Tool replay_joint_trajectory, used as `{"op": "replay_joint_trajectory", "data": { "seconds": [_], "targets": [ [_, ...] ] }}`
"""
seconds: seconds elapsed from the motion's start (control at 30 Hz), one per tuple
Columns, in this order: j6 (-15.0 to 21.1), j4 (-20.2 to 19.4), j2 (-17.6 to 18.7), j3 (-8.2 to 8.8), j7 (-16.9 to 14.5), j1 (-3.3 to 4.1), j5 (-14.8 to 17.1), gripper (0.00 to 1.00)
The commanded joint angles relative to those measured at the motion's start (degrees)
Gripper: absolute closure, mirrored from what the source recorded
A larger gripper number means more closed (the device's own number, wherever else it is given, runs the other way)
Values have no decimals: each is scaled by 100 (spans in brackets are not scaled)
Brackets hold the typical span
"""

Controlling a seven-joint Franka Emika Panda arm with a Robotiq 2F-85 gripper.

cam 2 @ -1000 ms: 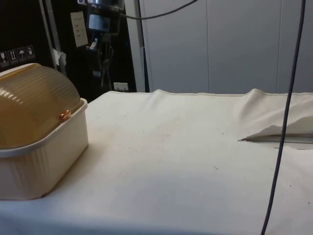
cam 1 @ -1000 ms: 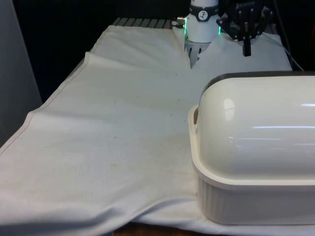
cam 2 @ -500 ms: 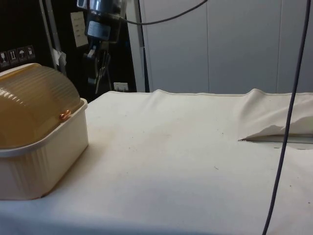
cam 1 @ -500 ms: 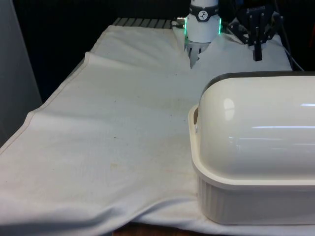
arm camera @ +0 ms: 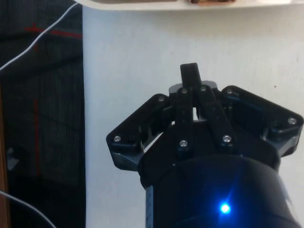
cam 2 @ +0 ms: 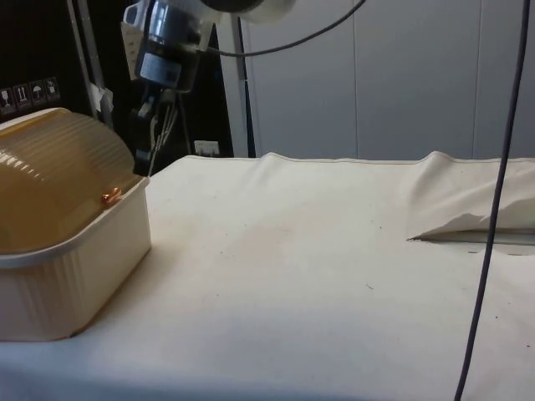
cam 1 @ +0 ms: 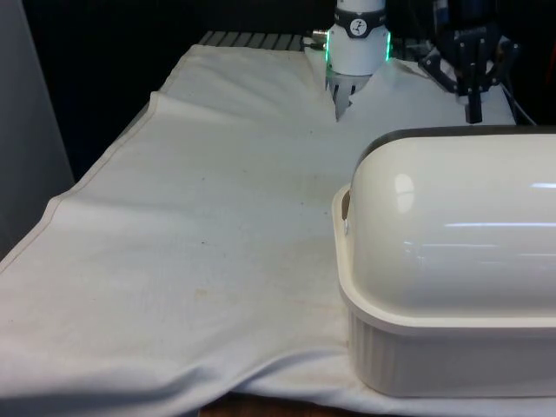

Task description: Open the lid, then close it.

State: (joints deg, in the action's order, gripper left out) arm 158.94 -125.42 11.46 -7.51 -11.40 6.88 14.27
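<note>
A cream bread box (cam 1: pixel 417 352) with a domed roll lid (cam 1: pixel 460 226) stands at the front view's right, and the lid is down. From the side the lid (cam 2: pixel 50 180) looks amber and ribbed, with a small copper pivot (cam 2: pixel 109 197) at its end. My gripper (cam 1: pixel 474 113) hangs shut and empty above the cloth just behind the box, its tips pointing down. In the side view the gripper (cam 2: pixel 154 154) is a little beyond the box's far end and apart from it. In the wrist view the gripper (arm camera: pixel 190 71) is over white cloth, with the box's rim (arm camera: pixel 142 4) ahead.
White cloth (cam 1: pixel 217 217) covers the table, with a raised fold (cam 2: pixel 456 217) on one side. A dark cable (cam 2: pixel 489 217) hangs down close to the side camera. In the wrist view the table's edge (arm camera: pixel 82 118) runs beside the gripper, with dark floor beyond.
The gripper has travelled towards the front view's right and come lower, closer to the back of the bread box. The lid has stayed down.
</note>
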Motion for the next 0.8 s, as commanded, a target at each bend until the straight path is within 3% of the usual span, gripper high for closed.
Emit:
{"op": "replay_joint_trajectory", "data": {
  "seconds": [0.0, 0.23, 0.3, 0.33, 0.53, 0.57, 0.6, 0.77],
  "targets": [
    [183, -11, 57, -57, -29, 6, 80, 100],
    [573, 29, 309, -132, -52, -23, 97, 100],
    [544, 0, 304, -74, 6, 0, 0, 100],
    [716, 63, 424, -138, -52, -34, 97, 100],
    [985, 138, 676, -143, -57, -69, 92, 100],
    [922, 97, 636, -63, 6, -23, 0, 100],
    [1031, 149, 722, -143, -57, -80, 92, 100],
    [1306, 241, 980, -143, -52, -115, 86, 100]
  ]
}}
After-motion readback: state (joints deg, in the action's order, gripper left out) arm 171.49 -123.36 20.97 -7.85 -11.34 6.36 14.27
